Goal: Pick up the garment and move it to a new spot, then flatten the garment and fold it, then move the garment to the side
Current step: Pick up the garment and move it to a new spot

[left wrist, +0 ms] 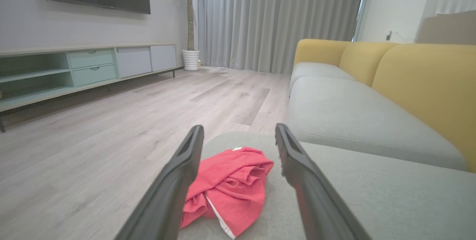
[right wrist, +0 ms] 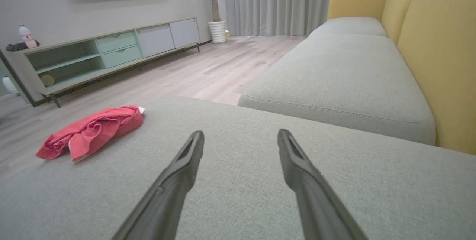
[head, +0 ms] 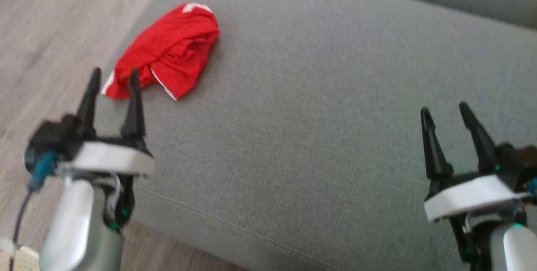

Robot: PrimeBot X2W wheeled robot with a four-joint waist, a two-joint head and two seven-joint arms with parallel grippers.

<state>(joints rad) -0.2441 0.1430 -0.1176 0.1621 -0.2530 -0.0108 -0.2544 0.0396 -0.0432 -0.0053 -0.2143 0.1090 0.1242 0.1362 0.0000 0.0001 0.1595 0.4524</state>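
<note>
Head view, crumpled red mesh garment (white-trimmed), woven grey cushion

Grey-and-yellow sofa, pale wood floor

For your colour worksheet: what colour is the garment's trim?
White, on a red garment; clearest in the head view.

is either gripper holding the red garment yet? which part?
Nothing is held. The red garment lies crumpled on the gray cushion; the left gripper points at it, fingers spread, not closed on it. The right gripper is open over bare cushion.
</note>
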